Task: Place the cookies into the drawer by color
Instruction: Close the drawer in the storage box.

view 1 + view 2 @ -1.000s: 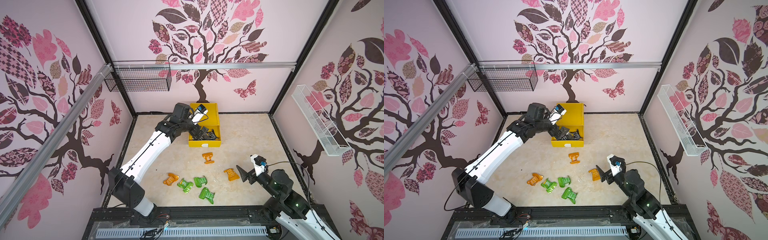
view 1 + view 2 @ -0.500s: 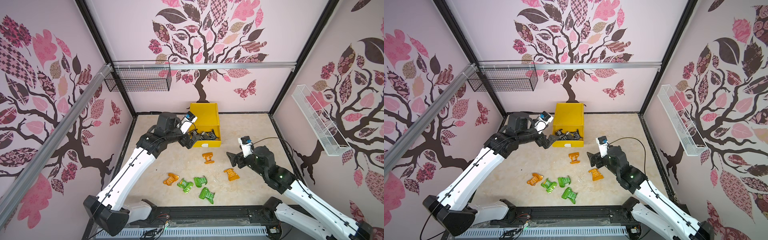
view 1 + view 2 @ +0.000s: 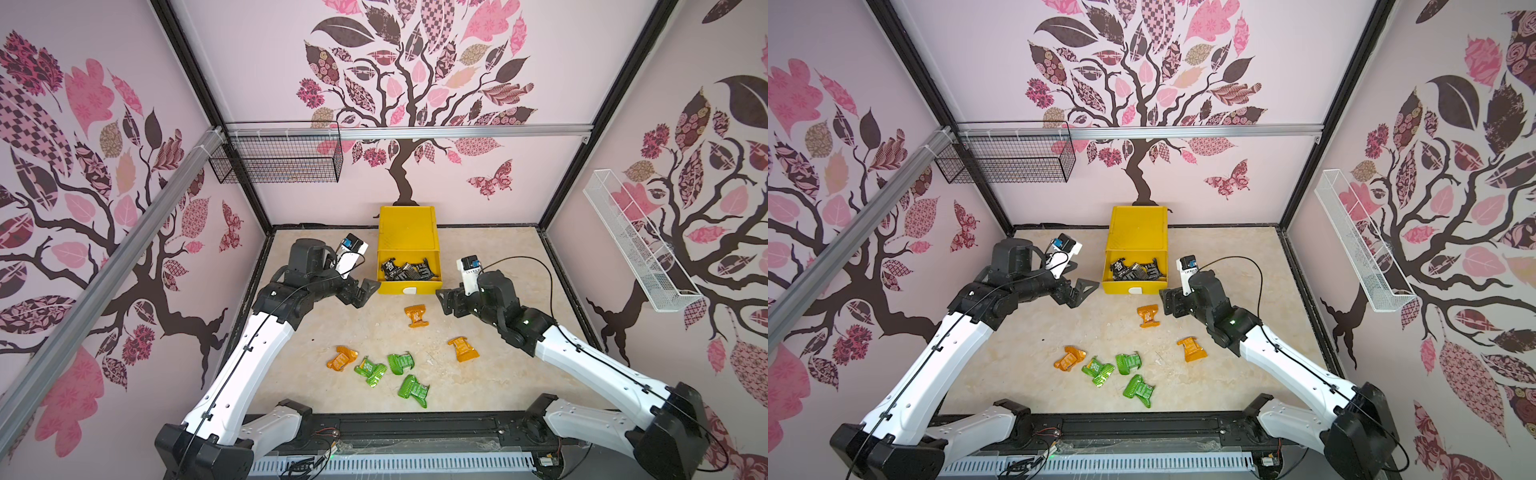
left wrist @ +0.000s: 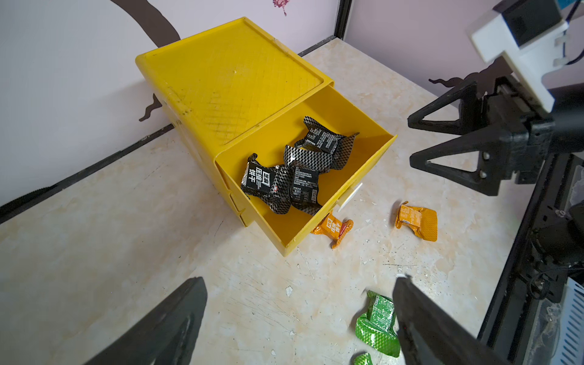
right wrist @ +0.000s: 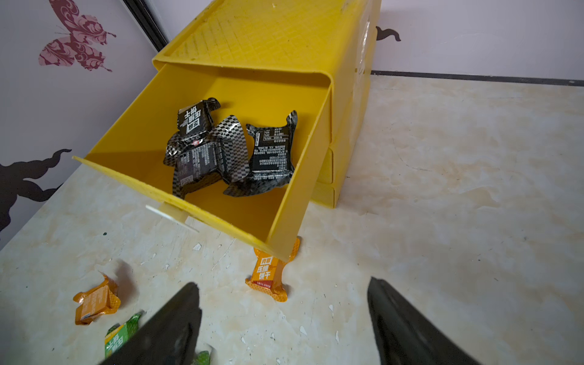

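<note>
The yellow drawer (image 3: 408,228) (image 3: 1136,232) stands at the back wall, its top tray pulled out. Three black cookies (image 3: 409,270) (image 4: 294,170) (image 5: 221,151) lie inside. On the table lie three orange cookies (image 3: 417,316) (image 3: 463,348) (image 3: 341,358) and three green cookies (image 3: 370,369) (image 3: 401,361) (image 3: 413,390). My left gripper (image 3: 365,291) (image 4: 300,279) hangs open and empty just left of the tray's front. My right gripper (image 3: 446,301) (image 5: 283,282) is open and empty at the tray's right front corner, above the nearest orange cookie (image 5: 268,275).
A black wire basket (image 3: 276,162) hangs on the back wall at the left. A white wire shelf (image 3: 636,245) hangs on the right wall. Both sit well above the marble table (image 3: 332,324). The two closed lower trays (image 5: 327,177) sit under the open one.
My left gripper has drawn back out of the open tray to its left. My right arm has reached forward from the front right to the tray's right corner.
</note>
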